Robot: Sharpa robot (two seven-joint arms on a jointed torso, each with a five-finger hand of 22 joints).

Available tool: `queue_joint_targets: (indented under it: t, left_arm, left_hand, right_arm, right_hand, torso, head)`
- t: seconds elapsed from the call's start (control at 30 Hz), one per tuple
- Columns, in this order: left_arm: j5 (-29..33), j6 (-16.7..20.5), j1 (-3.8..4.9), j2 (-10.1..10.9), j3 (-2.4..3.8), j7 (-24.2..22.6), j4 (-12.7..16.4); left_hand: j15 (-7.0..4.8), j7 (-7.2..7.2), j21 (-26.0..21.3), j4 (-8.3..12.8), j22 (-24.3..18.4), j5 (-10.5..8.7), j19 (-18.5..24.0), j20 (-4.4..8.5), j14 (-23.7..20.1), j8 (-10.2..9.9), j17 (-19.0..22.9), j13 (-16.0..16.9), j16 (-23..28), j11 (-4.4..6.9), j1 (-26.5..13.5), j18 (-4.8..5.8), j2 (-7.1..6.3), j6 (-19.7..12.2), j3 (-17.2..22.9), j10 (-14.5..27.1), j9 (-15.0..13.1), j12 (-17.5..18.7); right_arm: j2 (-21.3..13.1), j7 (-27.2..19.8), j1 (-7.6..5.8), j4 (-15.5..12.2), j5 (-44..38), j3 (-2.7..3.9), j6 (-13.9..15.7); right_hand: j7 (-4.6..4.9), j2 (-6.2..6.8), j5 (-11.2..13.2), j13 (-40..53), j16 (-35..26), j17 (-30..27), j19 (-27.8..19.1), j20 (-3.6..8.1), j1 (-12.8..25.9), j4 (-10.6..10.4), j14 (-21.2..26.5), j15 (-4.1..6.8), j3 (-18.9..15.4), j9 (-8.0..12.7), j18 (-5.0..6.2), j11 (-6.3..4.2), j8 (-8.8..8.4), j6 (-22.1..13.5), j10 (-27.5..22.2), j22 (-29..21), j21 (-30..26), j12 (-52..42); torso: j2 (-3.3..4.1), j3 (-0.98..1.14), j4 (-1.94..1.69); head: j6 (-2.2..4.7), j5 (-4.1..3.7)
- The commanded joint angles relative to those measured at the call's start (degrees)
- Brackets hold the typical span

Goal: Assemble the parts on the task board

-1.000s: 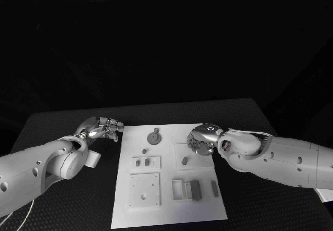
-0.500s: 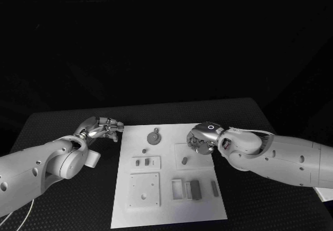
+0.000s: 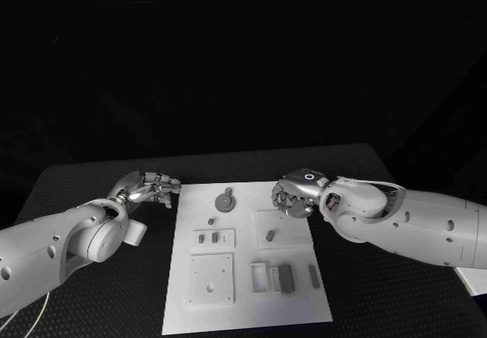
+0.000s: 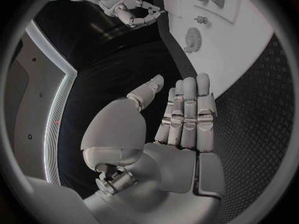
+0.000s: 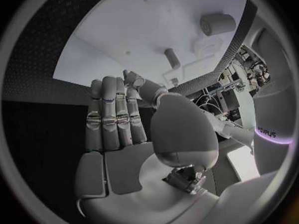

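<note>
The white task board (image 3: 248, 299) lies in the middle of the black table. On it are a round disc part (image 3: 224, 203), a slotted plate (image 3: 214, 238), a square plate (image 3: 211, 277), two small pegs (image 3: 270, 236) and several upright blocks (image 3: 284, 276). My left hand (image 3: 152, 187) hovers over the table just off the board's far left corner. In the left wrist view its fingers (image 4: 187, 114) are straight and hold nothing. My right hand (image 3: 293, 196) is above the board's far right edge. Its fingers (image 5: 115, 114) are curled in over the board (image 5: 143, 30), with the thumb against a fingertip.
The left wrist view shows the disc part (image 4: 193, 39) on the board (image 4: 243, 45) and my right hand (image 4: 127, 7) beyond it. A peg (image 5: 171, 57) and a short round part (image 5: 218, 23) show in the right wrist view. Black table surrounds the board.
My right hand has moved a little toward the board's far edge, and its arm has swung with it. The left hand and the parts have not moved.
</note>
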State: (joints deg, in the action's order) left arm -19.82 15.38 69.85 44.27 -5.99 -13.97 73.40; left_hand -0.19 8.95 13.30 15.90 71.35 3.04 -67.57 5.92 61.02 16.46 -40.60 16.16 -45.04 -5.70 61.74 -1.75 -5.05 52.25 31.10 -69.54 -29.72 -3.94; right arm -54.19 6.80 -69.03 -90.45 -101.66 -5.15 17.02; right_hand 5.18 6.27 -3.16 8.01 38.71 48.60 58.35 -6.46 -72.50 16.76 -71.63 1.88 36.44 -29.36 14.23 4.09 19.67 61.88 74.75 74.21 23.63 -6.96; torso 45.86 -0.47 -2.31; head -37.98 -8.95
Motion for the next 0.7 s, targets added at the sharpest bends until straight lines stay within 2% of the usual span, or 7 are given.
queue_joint_targets:
  t: [0.03,0.23,0.4,0.47,0.57,0.7]
  left_arm:
    - [0.1,-0.6,0.01,-0.1,0.03,-0.4,0.1]
    - [0.1,-0.6,0.01,-0.2,0.03,-0.4,0.0]
    - [0.1,-0.7,0.01,-0.2,0.03,-0.4,-0.1]
    - [0.1,-1.0,0.01,-0.3,0.03,-0.4,-0.1]
    - [0.1,-1.0,-0.01,-0.4,0.03,-0.5,-0.2]
    - [0.2,-1.0,-0.01,-0.6,0.03,-0.5,-0.6]
  left_hand:
    - [-0.06,0.33,-0.2,0.2,0.1,-0.04,-0.3,-0.05,0.5,0.2,-0.1,-0.1,-0.1,-0.12,0.4,-2.61,0.25,-0.3,-0.2,0.3,0.1,-0.1]
    - [-0.06,0.34,-0.2,0.2,0.1,-0.04,-0.3,-0.05,0.5,0.2,-0.1,-0.1,-0.1,-0.12,0.4,-2.61,0.24,-0.3,-0.2,0.3,0.1,-0.1]
    - [-0.06,0.34,-0.2,0.2,0.1,-0.04,-0.3,-0.05,0.5,0.2,-0.1,-0.1,-0.1,-0.12,0.4,-2.62,0.24,-0.3,-0.2,0.3,0.1,-0.1]
    - [-0.06,0.35,-0.2,0.2,0.1,-0.04,-0.3,-0.05,0.5,0.2,-0.1,-0.1,-0.1,-0.12,0.4,-2.62,0.24,-0.3,-0.2,0.3,0.1,-0.1]
    - [-0.06,0.35,-0.3,0.2,0.1,-0.04,-0.3,-0.05,0.5,0.2,-0.1,-0.1,-0.1,-0.12,0.5,-2.62,0.24,-0.3,-0.2,0.4,0.1,0.0]
    - [-0.06,0.36,-0.3,0.2,0.1,-0.04,-0.3,-0.05,0.5,0.2,-0.1,-0.1,-0.1,-0.13,0.4,-2.61,0.24,-0.3,-0.2,0.4,0.1,0.0]
  right_arm:
    - [0.0,-0.9,-0.07,-1.3,2.1,0.15,-0.5]
    - [1.0,-2.5,-0.07,-3.5,3.8,0.18,1.5]
    - [2.8,-3.2,-0.04,-5.7,4.5,0.18,1.6]
    - [3.7,-3.6,0.07,-6.3,5.0,0.18,1.5]
    - [4.9,-3.9,1.23,-7.5,5.2,0.18,1.5]
    - [6.7,-4.3,2.01,-7.6,4.5,0.18,1.3]
  right_hand:
    - [0.07,0.12,-0.1,0.1,0.3,0.1,0.5,0.05,0.1,0.1,-0.2,0.43,-0.4,0.0,0.77,-0.22,0.25,0.2,0.3,0.1,-0.2,-0.1]
    - [0.08,0.04,-0.1,0.1,0.3,0.1,0.6,0.05,0.1,0.1,-0.2,0.43,-0.4,0.0,0.77,-0.22,0.23,0.2,0.3,0.1,-0.2,-0.1]
    - [0.09,-0.01,-0.1,0.1,0.3,0.1,0.6,0.06,0.1,0.1,-0.2,0.43,-0.3,0.0,0.77,-0.21,0.21,0.1,0.3,0.1,-0.2,-0.1]
    - [0.10,-0.04,-0.1,0.1,0.3,0.1,0.6,0.06,0.2,0.1,-0.2,0.43,-0.3,-0.1,0.77,-0.21,0.20,0.1,0.2,0.1,-0.2,0.0]
    - [0.12,-0.10,-0.1,0.1,0.3,0.1,0.6,0.07,0.2,0.1,-0.1,0.42,-0.3,-0.1,0.77,-0.20,0.17,0.0,0.2,0.1,-0.3,0.0]
    - [0.13,-0.14,-0.1,0.1,0.2,0.1,0.6,0.07,0.2,0.1,-0.1,0.41,-0.3,-0.1,0.77,-0.18,0.15,0.0,0.2,0.1,-0.3,0.1]
  torso:
    - [-0.02,0.02,0.08]
    - [0.00,-0.01,-0.02]
    - [-0.01,-0.04,0.00]
    - [0.00,-0.05,0.01]
    - [-0.04,-0.05,0.02]
    - [-0.14,-0.08,0.08]
  head:
    - [0.06,0.52]
    - [0.51,1.58]
    - [0.47,2.57]
    - [0.68,2.91]
    - [1.22,2.80]
    - [1.12,3.99]
